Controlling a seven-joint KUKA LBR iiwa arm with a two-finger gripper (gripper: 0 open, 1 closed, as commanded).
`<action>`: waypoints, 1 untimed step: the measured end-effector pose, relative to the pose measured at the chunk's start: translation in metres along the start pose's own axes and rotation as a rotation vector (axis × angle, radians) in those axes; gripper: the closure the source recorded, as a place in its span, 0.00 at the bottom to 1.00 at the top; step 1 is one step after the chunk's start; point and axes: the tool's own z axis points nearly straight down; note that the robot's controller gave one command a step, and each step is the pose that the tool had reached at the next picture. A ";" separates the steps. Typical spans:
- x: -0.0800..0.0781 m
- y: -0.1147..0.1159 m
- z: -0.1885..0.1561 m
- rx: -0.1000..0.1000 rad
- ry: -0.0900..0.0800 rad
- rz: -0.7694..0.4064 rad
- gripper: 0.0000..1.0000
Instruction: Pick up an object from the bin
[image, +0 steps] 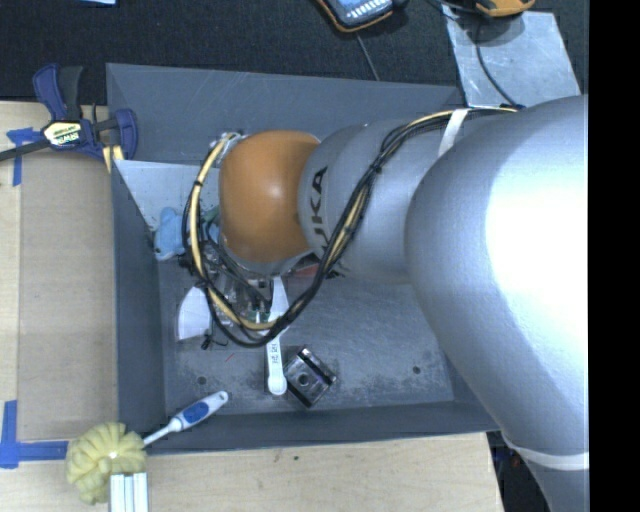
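My gripper (247, 293) hangs under the orange dome, low over the left middle of the bin, wrapped in cables. A white stick-like thing (275, 368) lies just below it, pointing toward the near wall; its upper end runs up beside the gripper. Right of the stick sits a small black clip (309, 378). A white scrap (192, 316) lies to the left of the gripper. Whether anything is held is hidden by the dome and cables.
A light blue thing (168, 231) rests by the left wall, half behind the dome. A brush with a blue-white handle (196, 412) lies in the near left corner, its yellow fluffy head (104, 456) beyond the rim. The arm covers the bin's right half.
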 end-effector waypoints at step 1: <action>0.008 -0.002 0.031 -0.005 -0.006 0.093 0.00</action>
